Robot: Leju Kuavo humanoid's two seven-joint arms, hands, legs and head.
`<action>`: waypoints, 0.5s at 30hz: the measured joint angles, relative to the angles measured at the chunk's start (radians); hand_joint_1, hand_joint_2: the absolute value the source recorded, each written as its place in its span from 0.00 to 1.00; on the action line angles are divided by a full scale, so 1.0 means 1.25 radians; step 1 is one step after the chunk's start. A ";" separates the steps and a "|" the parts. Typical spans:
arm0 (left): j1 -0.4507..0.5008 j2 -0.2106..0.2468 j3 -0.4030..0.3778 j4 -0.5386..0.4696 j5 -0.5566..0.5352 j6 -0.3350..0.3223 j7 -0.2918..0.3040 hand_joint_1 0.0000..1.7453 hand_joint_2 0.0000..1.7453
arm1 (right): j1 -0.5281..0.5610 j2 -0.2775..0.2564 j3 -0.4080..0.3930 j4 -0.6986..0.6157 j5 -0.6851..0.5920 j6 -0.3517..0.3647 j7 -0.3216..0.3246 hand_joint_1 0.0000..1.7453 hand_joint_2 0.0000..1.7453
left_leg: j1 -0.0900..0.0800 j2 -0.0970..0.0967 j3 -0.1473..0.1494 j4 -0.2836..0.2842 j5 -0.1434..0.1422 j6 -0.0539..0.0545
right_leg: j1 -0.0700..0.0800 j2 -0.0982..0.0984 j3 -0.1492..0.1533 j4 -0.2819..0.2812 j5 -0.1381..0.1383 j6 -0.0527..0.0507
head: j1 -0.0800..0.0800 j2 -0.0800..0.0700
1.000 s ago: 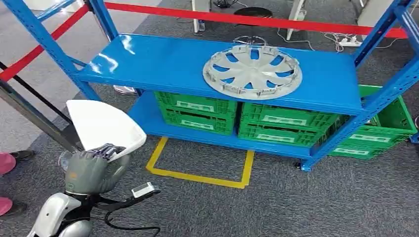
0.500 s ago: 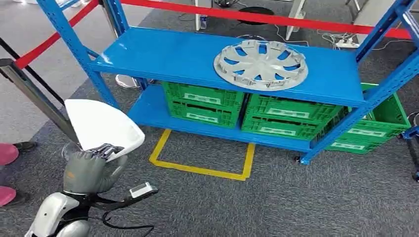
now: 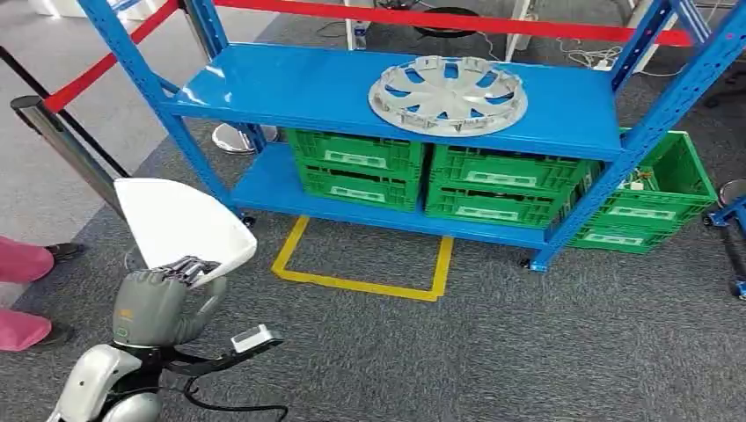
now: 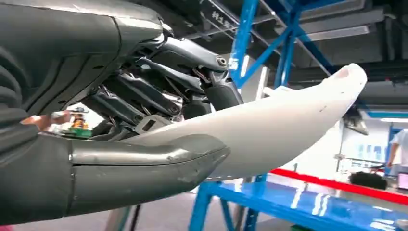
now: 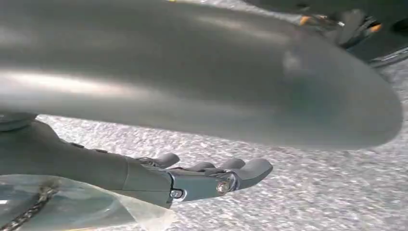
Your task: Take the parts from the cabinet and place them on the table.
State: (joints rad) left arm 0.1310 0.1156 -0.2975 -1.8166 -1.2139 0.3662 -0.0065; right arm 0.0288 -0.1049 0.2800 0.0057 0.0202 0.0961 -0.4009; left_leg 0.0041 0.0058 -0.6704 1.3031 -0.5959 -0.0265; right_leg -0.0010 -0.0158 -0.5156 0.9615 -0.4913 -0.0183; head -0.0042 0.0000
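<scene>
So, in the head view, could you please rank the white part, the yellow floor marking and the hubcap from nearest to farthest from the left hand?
1. White part: held in the left hand, so nearest.
2. Yellow floor marking: on the carpet to the hand's right, in front of the rack.
3. Hubcap: on the rack's upper shelf, farthest.
</scene>
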 joint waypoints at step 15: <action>-0.002 -0.001 0.003 0.000 0.000 0.000 0.000 1.00 1.00 | 0.003 0.000 0.000 0.002 0.000 0.000 0.000 0.00 0.00 | -0.005 0.006 0.073 -0.263 0.129 0.049 | -0.007 0.009 -0.126 0.276 -0.125 0.053 | 0.005 0.000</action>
State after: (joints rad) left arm 0.1285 0.1144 -0.2934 -1.8162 -1.2139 0.3658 -0.0065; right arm 0.0319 -0.1045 0.2804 0.0076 0.0206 0.0961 -0.4009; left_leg -0.0016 0.0129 -0.5796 0.9743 -0.4350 0.0353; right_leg -0.0092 -0.0041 -0.6730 1.3067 -0.6475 0.0479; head 0.0019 0.0000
